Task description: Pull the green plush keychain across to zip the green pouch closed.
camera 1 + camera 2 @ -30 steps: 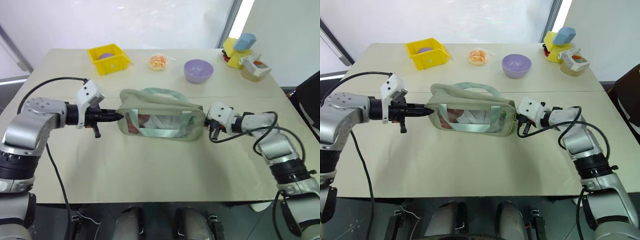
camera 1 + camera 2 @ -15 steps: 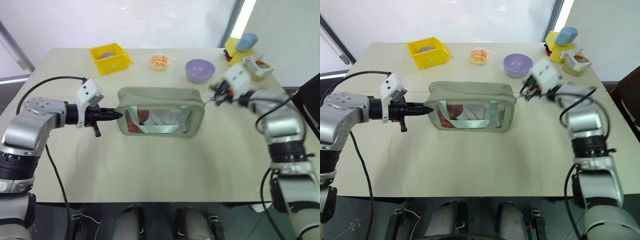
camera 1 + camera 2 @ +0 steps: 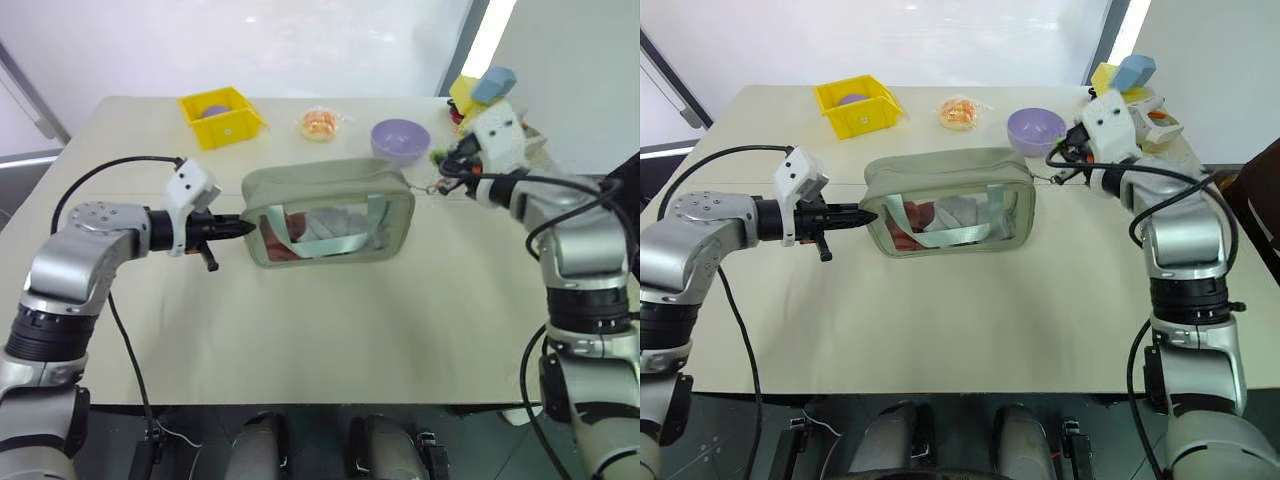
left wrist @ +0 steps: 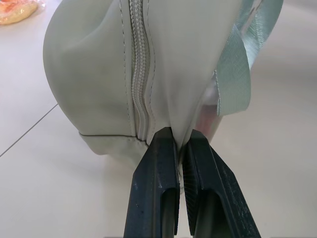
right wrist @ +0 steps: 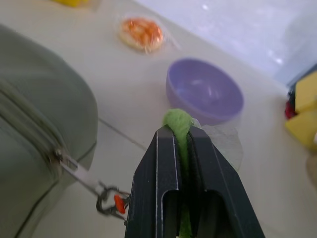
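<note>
Zipping is finishing: the right gripper (image 5: 181, 136) is pinching the green plush keychain (image 5: 178, 124); the left gripper (image 4: 179, 144) is clamping the green pouch (image 3: 330, 215).
The slider is sitting just before the right gripper; next probably releasing.

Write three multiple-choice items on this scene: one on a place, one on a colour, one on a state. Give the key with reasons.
1. Where does the left tool grip the green pouch?
A. its end by the zipper
B. its strap
C. its clear window

2. What colour is the bowl?
A. yellow
B. purple
C. orange

3. What does the right tool hold?
A. nothing
B. the bowl
C. the green plush keychain

Key: 1 A, the fingers pinch fabric beside the zipper's end. 2 B, it is plainly purple. 3 C, green fuzz sits between the shut fingers.
</note>
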